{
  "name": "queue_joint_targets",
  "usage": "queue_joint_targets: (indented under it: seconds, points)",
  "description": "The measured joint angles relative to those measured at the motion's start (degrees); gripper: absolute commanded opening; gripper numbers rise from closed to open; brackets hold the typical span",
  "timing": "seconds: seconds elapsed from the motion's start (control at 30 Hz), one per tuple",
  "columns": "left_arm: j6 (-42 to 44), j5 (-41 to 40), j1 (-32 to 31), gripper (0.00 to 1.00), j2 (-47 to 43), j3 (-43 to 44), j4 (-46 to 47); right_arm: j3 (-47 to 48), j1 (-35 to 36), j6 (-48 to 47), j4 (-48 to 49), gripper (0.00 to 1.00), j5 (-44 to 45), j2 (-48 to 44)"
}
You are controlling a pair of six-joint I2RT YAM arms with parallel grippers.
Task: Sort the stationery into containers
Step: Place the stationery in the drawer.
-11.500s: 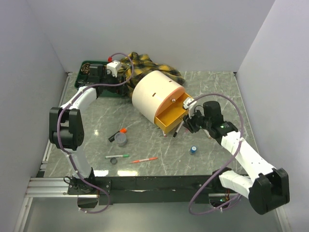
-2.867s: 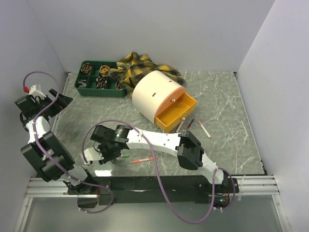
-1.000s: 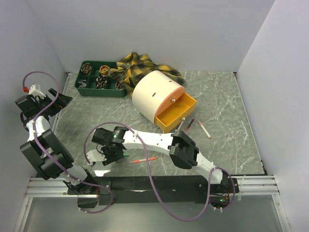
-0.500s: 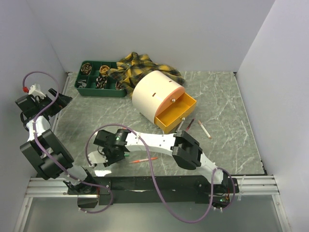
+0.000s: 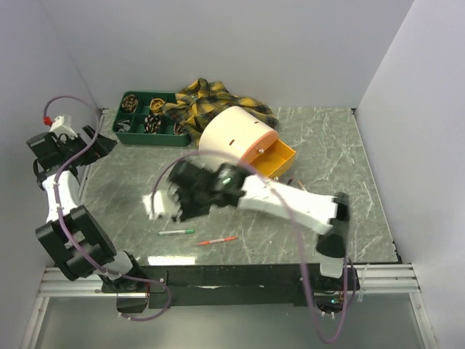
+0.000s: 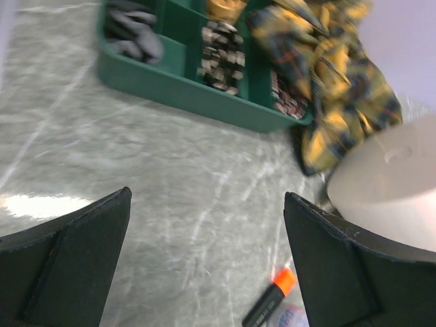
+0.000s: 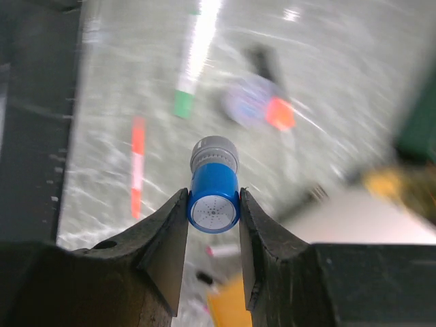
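The right gripper [image 7: 213, 204] had swung up from lower left to frame centre, pinching a blue, grey-capped cylinder [image 7: 212, 185]; the left gripper [image 6: 206, 197] gaped wide, far left.

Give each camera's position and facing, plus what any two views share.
Top: above and behind left arm and right arm, looking down on the table; both show.
Left wrist: faces down at tray, cloth, drum; open left gripper at bottom corners.
Right wrist: faces down at pens; right gripper clamps a blue tube.
Shared: highlighter in both wrist views.
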Motion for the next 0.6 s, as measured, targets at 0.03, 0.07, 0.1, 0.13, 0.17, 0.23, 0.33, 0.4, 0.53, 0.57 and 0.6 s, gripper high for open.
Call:
queue_joint_targets:
  seconds: [0.03,0.07,0.1,0.13,0.17,0.23,0.33,0.4,0.53,0.57,0.6]
  points:
    - [1.1,0.0,-1.0,0.99,-0.9,0.1,-0.9,0.0,-1.7,0.9,0.2,0.0,0.2,-2.8]
    - [2.1,-0.2,-2.1,0.99,-1.7,0.2,-1.9,0.0,-4.1,1.6,0.3,0.0,0.7,-5.3]
    - [3.2,-0.2,-3.4,0.99,-2.7,0.2,-2.9,-0.1,-6.7,2.4,0.5,0.0,1.1,-7.8]
    - [4.3,-0.3,-4.6,1.0,-3.5,0.4,-3.9,-0.2,-9.3,2.9,0.5,0.0,1.4,-9.6]
    - [5.6,-0.4,-6.1,0.99,-4.3,0.6,-5.1,-0.4,-12.6,3.5,0.6,0.0,1.6,-11.7]
    - [7.6,-0.4,-8.6,0.99,-6.0,1.0,-6.9,-1.4,-19.3,4.3,0.6,0.0,2.3,-15.4]
    - [9.2,-0.5,-11.6,0.99,-7.9,1.8,-8.8,-4.0,-26.8,4.8,0.6,0.0,2.9,-19.3]
    - [9.6,-0.8,-12.8,0.99,-8.3,2.8,-9.6,-6.9,-30.4,4.7,0.2,0.0,2.4,-21.9]
    - [9.9,-1.9,-13.3,0.99,-8.3,4.6,-10.4,-13.3,-35.7,3.4,0.1,0.0,0.5,-25.9]
    - [9.9,-2.1,-13.3,0.99,-8.3,5.0,-10.6,-14.3,-36.7,2.9,-0.3,0.01,0.0,-26.3]
    - [9.9,-2.4,-13.3,0.99,-8.2,5.6,-10.8,-14.8,-37.6,2.7,-0.5,0.01,-0.5,-26.4]
